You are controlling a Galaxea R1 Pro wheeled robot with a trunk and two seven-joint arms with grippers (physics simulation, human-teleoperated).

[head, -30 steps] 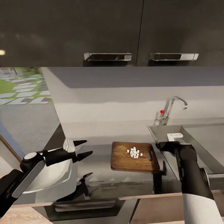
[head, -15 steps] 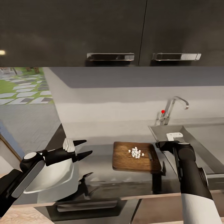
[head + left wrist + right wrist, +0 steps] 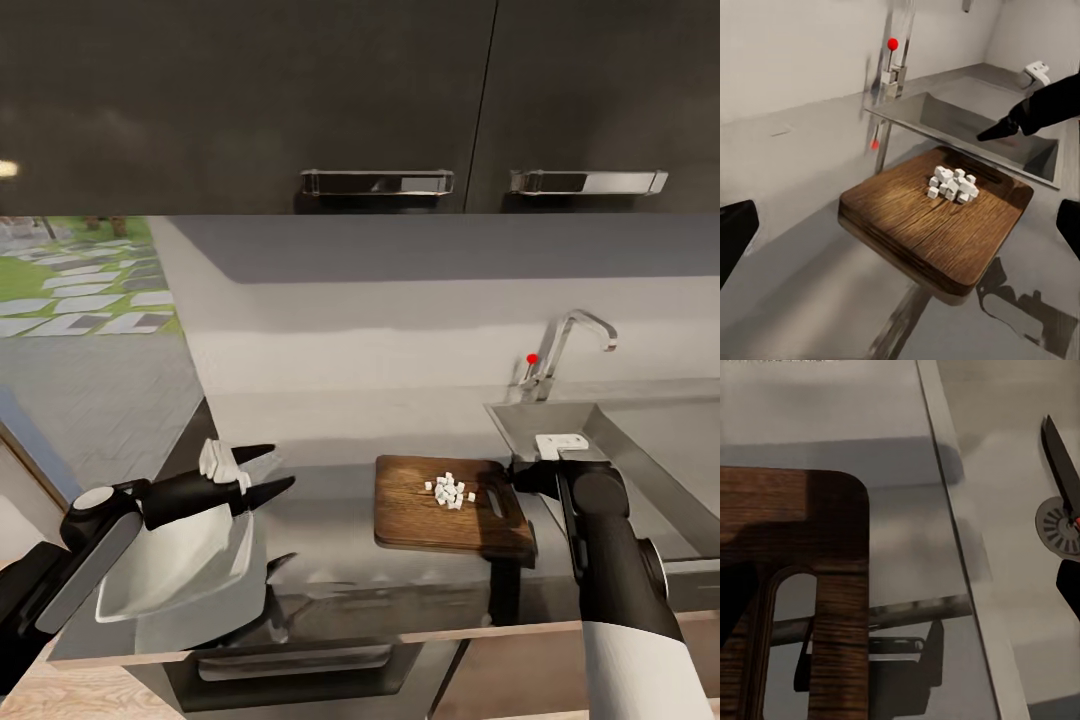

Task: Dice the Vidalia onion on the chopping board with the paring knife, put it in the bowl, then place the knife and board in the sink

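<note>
The diced onion [image 3: 449, 491] is a small heap of white cubes [image 3: 952, 184] on the dark wooden chopping board [image 3: 420, 515], near its slot-handle end [image 3: 791, 622]. The white bowl [image 3: 170, 570] sits on the grey countertop [image 3: 320, 520], under my left forearm. My left gripper [image 3: 282, 465] hovers open over the bowl's right edge, left of the board, with nothing between its fingers. My right gripper [image 3: 520, 474] is at the board's handle end, by the sink's [image 3: 620, 450] left rim. It is open and empty; the paring knife [image 3: 1059, 457] lies in the sink by the drain [image 3: 1050, 531].
The chrome tap [image 3: 560, 350] with its red dot stands behind the sink. Dark wall cabinets with steel handles [image 3: 375, 182] hang above. The countertop ends just left of the bowl, with floor and a garden view beyond. A drawer front lies below the counter's edge.
The whole picture has slid right, so the camera has moved. The board and bowl now lie further right relative to my arms. Both grippers keep their state.
</note>
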